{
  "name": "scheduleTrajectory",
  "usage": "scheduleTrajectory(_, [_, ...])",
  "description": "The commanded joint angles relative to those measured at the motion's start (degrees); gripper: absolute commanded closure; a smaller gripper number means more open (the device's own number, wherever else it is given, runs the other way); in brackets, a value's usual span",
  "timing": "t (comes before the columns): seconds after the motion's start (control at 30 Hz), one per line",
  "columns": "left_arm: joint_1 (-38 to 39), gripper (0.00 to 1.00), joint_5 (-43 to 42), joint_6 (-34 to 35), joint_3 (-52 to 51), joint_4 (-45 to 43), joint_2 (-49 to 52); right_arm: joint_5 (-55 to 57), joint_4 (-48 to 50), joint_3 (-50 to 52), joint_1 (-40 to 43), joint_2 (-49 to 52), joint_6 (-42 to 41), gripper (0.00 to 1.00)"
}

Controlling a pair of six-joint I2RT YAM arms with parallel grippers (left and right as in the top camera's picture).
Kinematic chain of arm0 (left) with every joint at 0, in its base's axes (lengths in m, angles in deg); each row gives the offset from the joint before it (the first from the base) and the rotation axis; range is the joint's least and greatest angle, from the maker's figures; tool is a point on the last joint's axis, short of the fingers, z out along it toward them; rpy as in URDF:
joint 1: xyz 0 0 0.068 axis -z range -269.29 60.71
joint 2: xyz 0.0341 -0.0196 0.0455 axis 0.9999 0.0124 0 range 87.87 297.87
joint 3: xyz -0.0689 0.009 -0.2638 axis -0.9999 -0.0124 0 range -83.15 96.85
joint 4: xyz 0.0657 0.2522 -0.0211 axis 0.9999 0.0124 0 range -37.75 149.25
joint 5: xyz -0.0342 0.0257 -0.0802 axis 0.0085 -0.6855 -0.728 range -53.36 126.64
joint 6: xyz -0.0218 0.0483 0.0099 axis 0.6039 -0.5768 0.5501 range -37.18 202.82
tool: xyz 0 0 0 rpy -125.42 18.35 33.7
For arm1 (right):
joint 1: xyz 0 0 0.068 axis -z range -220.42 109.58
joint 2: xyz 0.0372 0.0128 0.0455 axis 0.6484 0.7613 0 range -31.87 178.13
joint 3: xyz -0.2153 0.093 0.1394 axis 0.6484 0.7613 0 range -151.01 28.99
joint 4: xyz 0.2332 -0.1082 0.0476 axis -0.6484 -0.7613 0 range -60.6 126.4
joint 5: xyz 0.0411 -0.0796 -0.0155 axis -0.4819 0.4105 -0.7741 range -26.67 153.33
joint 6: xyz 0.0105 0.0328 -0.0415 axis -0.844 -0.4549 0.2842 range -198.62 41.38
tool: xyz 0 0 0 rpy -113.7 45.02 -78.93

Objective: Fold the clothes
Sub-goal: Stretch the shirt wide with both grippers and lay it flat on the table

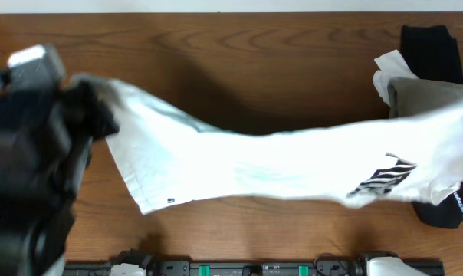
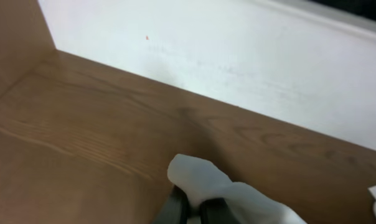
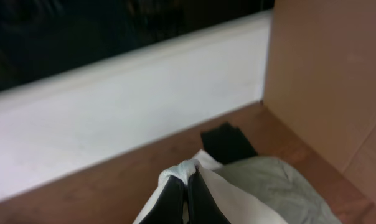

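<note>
A large white T-shirt [image 1: 277, 165] is stretched in the air across the wooden table [image 1: 239, 46], its black striped print [image 1: 385, 178] near the right end. My left gripper [image 1: 100, 107] is shut on the shirt's left end. In the left wrist view a bunch of white cloth [image 2: 200, 177] sticks out past that gripper [image 2: 194, 210]. My right gripper [image 3: 188, 194] is shut on a pinch of the shirt [image 3: 183, 168]; it does not show in the overhead view.
At the back right lie a grey-beige garment [image 1: 425, 93] [image 3: 272, 180], a black garment [image 1: 427, 47] [image 3: 228, 143] and a white cloth [image 1: 386, 70]. Another black item with white lettering [image 1: 452, 211] sits under the shirt's right end. A white wall [image 2: 238, 50] runs behind.
</note>
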Motion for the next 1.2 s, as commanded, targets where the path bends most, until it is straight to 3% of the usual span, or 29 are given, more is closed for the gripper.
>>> scheduleTrajectory(0.0, [-0.3,0.94,-0.1,-1.7,0.1,-2.1,8.6,1.0,0.5,0.6,0.3,8.9,0.1,0.99])
scheduleTrajectory(0.17, [-0.9,0.94,-3.8,-3.0,0.1,-10.1,21.7,-0.4,4.6,0.6,0.3,21.2,2.8,0.99])
scheduleTrajectory(0.3, [-1.9,0.94,-4.1,-8.3,1.4,-19.9,30.4,-0.7,13.7,0.6,0.3,28.8,3.1,0.99])
scheduleTrajectory(0.57, [-5.9,0.94,-6.3,-9.5,20.4,-23.9,35.7,-2.7,27.6,-0.7,0.3,26.8,3.1,0.99])
scheduleTrajectory(0.67, [-7.1,0.94,-11.3,-9.5,27.7,-20.6,35.4,-2.3,27.3,-0.8,0.4,24.1,3.5,0.99])
scheduleTrajectory(0.8, [-7.2,0.94,-11.2,-9.6,31.9,-13.8,34.4,-2.3,22.8,-0.8,0.7,21.2,3.6,0.99])
scheduleTrajectory(1.17, [-7.2,0.94,-11.3,-9.6,25.3,17.5,34.7,-0.2,-4.2,-0.5,1.1,21.9,3.5,0.98])
